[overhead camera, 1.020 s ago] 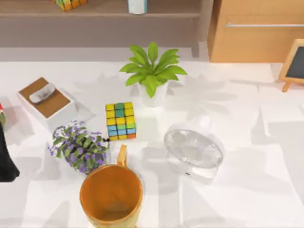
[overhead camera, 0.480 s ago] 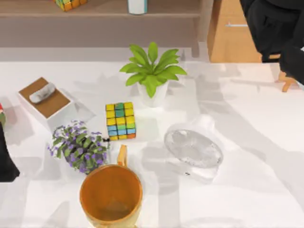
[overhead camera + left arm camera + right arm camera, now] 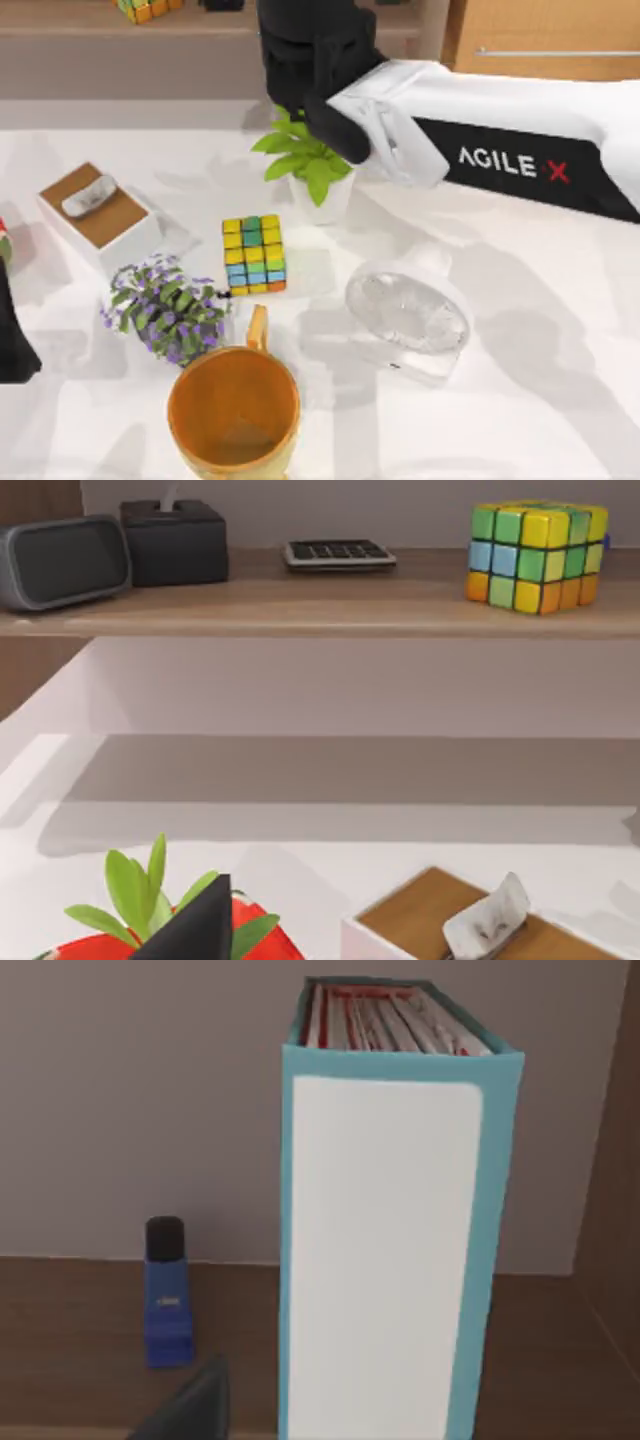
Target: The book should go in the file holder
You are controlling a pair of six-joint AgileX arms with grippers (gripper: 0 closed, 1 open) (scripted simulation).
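The right gripper (image 3: 305, 60), black, at the end of a white AgileX arm that reaches in from the table's 3 o'clock edge, hangs at 12 o'clock above the leafy green plant in a white pot (image 3: 318, 165) and over the front of the brown wooden shelf (image 3: 200, 22). Whether this pincer is released or clenched cannot be told. Its wrist view faces the tall teal file holder with a white front panel (image 3: 385, 1260). The holder stands upright on a brown shelf board against a grey wall and has red and white papers packed in its open top. Near the holder, but apart from it, stands a small blue object with a black cap (image 3: 166, 1295). The left arm (image 3: 12, 335) sits parked at the table's 8 o'clock edge. The state of the left gripper (image 3: 198, 927) cannot be told either. Its wrist view looks over a red strawberry-like thing with green leaves (image 3: 140, 900) toward the shelf. On the white table (image 3: 560, 400) lie several things: a white tissue box with a brown top (image 3: 98, 215) at 10 o'clock, a multicoloured puzzle cube (image 3: 254, 254) near the centre, and a purple-flowered plant (image 3: 165, 310) at 8 o'clock. An orange mug (image 3: 233, 410) is at 6 o'clock, and a white round desk fan (image 3: 408, 315) at 4 o'clock.
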